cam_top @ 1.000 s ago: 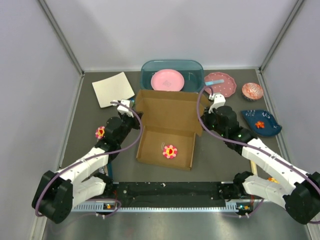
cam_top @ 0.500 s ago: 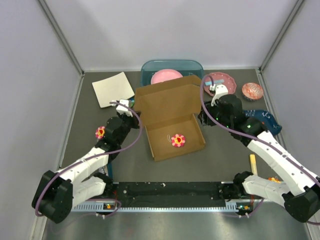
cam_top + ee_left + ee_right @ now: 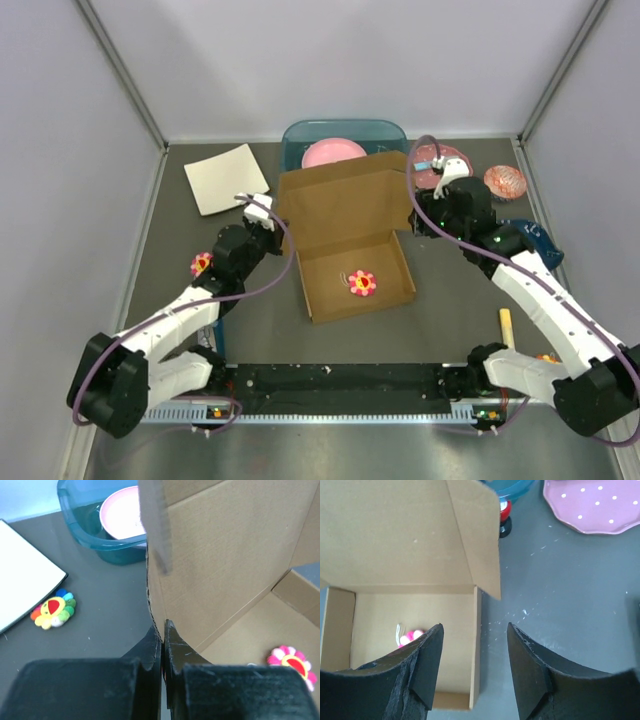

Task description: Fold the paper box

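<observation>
My left gripper (image 3: 163, 635) is clamped shut on the left edge of the paper box's raised lid. My right gripper (image 3: 475, 626) stands wide apart, holds nothing, and hovers over the box's right wall. The box sits between both grippers with its tray open and its lid (image 3: 345, 200) raised steeply toward the teal tub (image 3: 300, 135). I judge that, with only one pinch point, any push on the lid can pivot the tray. The lid's side flap (image 3: 482, 555) splays outward, and closing it untucked would jam it outside the wall. The flower toy (image 3: 362, 283) inside may obstruct the tabs.
</observation>
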{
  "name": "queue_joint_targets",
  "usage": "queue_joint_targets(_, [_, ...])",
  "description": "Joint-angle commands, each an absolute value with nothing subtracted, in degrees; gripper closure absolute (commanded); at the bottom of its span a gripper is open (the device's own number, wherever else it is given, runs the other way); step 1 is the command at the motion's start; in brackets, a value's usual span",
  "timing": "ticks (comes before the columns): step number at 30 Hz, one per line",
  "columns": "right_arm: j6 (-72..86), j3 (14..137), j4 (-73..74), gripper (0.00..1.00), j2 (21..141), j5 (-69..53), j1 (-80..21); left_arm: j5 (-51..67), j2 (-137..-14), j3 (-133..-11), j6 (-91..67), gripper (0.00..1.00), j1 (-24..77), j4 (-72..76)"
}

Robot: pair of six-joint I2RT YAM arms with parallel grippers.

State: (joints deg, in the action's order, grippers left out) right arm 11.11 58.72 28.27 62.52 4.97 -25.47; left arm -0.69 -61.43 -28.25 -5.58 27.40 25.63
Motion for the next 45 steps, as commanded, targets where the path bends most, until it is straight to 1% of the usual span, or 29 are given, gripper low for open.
queue_joint_targets(1, [10.5, 56.3, 18.8, 0.45, 61.6, 1.4, -22.3, 6.5, -64.2, -33.0, 3.8, 1.0, 27.7, 20.7])
queue_joint_targets(9, [9.6, 55.7, 20.2, 0.44, 64.7, 1.5, -21.3, 8.4, -67.8, -35.2, 6.8, 1.0, 27.6, 20.6])
queue_joint_targets(13, [9.2, 57.0, 21.4, 0.44, 66.5, 3.7, -20.3, 7.3, -69.0, -35.6, 8.6, 1.0, 27.6, 21.1])
queue_joint_targets(18, [8.2, 58.4, 22.8, 0.44, 68.6, 3.3, -18.3, 6.2, -70.1, -36.6, 11.1, 1.0, 27.2, 21.2])
queue_joint_targets(27, [8.3, 57.3, 21.4, 0.45, 70.1, -1.1, -17.2, 7.0, -71.2, -36.2, 10.7, 1.0, 26.9, 22.7])
queue_joint_targets(35, [9.2, 56.3, 21.4, 0.56, 71.4, -4.5, -17.2, 6.3, -70.5, -35.6, 10.3, 1.0, 26.9, 23.1])
queue_joint_targets(36, [9.4, 56.3, 21.4, 0.6, 71.5, -4.7, -17.2, 6.5, -70.5, -35.6, 10.3, 1.0, 26.9, 23.1])
queue_joint_targets(38, [9.5, 56.3, 21.3, 0.64, 71.7, -5.1, -17.2, 6.4, -70.4, -35.5, 10.2, 1.0, 26.9, 23.0])
queue_joint_targets(39, [9.6, 56.1, 21.3, 0.69, 71.6, -5.2, -17.2, 6.5, -70.3, -35.5, 10.1, 1.0, 26.9, 23.1])
queue_joint_targets(41, [9.9, 55.8, 20.9, 0.75, 71.5, -5.4, -17.2, 6.4, -70.3, -35.4, 9.8, 1.0, 26.9, 23.3])
queue_joint_targets(42, [10.0, 55.5, 20.8, 0.81, 71.2, -5.4, -17.2, 6.4, -70.3, -35.4, 9.6, 1.0, 26.9, 23.3])
queue_joint_targets(44, [10.5, 54.9, 20.3, 0.87, 70.5, -5.7, -17.2, 6.4, -70.2, -35.4, 9.3, 1.0, 26.9, 23.3])
queue_joint_targets(45, [10.9, 54.3, 20.0, 0.92, 70.1, -5.7, -17.2, 6.4, -70.1, -35.3, 9.3, 1.0, 26.9, 23.3])
